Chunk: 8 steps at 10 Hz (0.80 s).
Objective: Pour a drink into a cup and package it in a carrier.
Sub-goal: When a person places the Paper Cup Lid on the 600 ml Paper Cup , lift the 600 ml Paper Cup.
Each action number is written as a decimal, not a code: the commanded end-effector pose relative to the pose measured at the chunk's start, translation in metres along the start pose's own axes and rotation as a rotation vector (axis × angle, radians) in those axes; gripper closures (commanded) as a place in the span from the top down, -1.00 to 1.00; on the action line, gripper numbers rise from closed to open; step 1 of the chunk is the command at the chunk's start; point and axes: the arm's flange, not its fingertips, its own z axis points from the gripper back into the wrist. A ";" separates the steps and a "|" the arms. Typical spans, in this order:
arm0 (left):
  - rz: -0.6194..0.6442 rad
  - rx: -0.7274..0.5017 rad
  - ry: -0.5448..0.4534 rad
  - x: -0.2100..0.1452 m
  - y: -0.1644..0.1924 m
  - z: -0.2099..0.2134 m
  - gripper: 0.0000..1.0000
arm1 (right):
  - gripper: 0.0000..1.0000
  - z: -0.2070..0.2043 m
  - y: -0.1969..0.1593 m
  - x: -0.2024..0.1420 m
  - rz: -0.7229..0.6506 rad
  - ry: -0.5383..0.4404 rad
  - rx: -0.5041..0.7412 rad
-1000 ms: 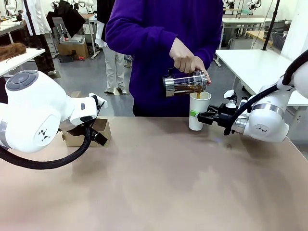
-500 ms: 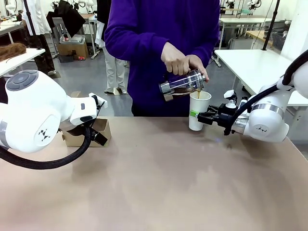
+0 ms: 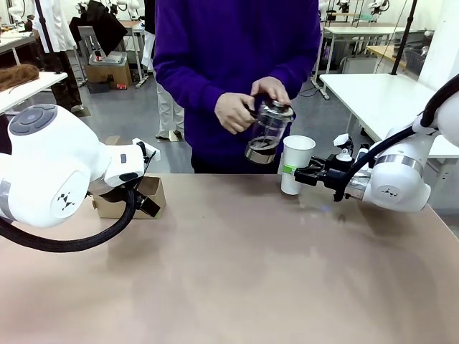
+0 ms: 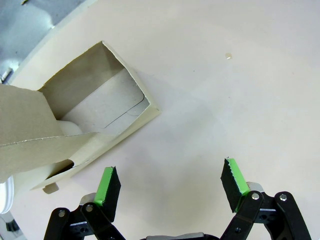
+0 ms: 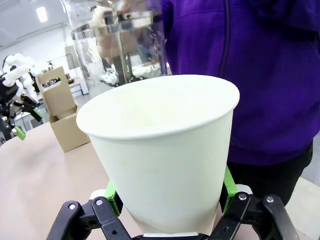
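Now that the person has tipped the press jug (image 3: 267,132) back upright, the pour looks finished. Half a second ago it was lying nearly flat with its spout over the cup (image 3: 295,165), and a second ago you could see liquid going in. Now it sits clear of the rim, just beside the cup on the side toward the middle of the far edge. One of the person's hands (image 3: 233,112) is on its side and the other is over the lid. Only a little dark drink (image 3: 262,148) is left at the bottom. I can't see into the cup from the right wrist camera, but my guess is the next job is getting it into the carrier (image 3: 147,197).

The right gripper (image 3: 300,174) hasn't budged. Its arm is stretched out low and level from the right edge of the tabletop, pads clamped on the lower cup wall (image 5: 165,150), holding it upright near the far edge.

The left gripper (image 4: 170,182) hangs over bare tabletop with its fingers spread wide and nothing in them, just beside the carrier near the far left corner.
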 end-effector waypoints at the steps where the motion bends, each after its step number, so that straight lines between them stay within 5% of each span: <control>1: 0.001 -0.002 -0.001 0.000 0.000 0.000 1.00 | 0.74 -0.001 0.001 0.002 0.002 -0.002 0.002; 8: 0.001 -0.002 -0.001 0.000 0.000 0.000 1.00 | 0.74 -0.001 0.001 0.002 0.002 -0.002 0.002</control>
